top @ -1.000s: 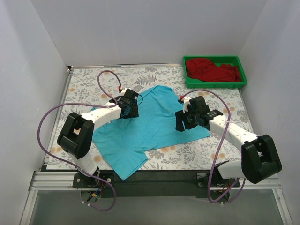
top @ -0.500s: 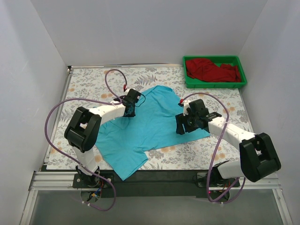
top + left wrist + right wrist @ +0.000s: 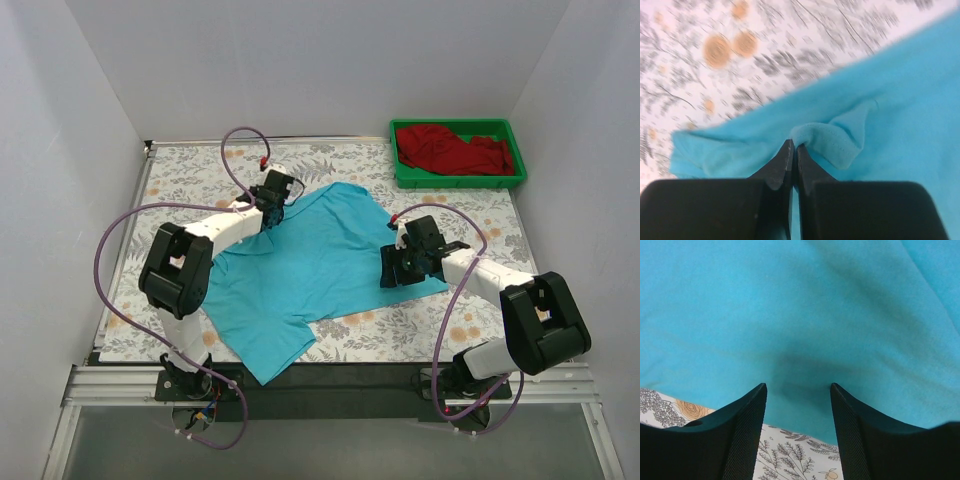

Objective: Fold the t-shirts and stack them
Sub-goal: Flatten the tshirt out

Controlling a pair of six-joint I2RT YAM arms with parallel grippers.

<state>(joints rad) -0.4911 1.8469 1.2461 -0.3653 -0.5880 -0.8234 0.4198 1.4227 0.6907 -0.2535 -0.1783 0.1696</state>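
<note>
The turquoise t-shirt lies spread, a little rumpled, across the floral tabletop. My left gripper is at its far left edge. In the left wrist view its fingertips are shut on a small raised fold of the turquoise cloth. My right gripper stands open low over the shirt's right edge; between its fingers are flat turquoise cloth and a strip of table. The dark red t-shirt lies bunched in the green tray.
The green tray sits at the back right corner of the table. White walls close in the table on the left, right and far sides. Purple cables loop above both arms. The floral cloth shows bare at the back left.
My left gripper has moved toward the far edge of the turquoise shirt and closed on a fold there. My right gripper has drawn slightly nearer the shirt's right edge and stays open.
</note>
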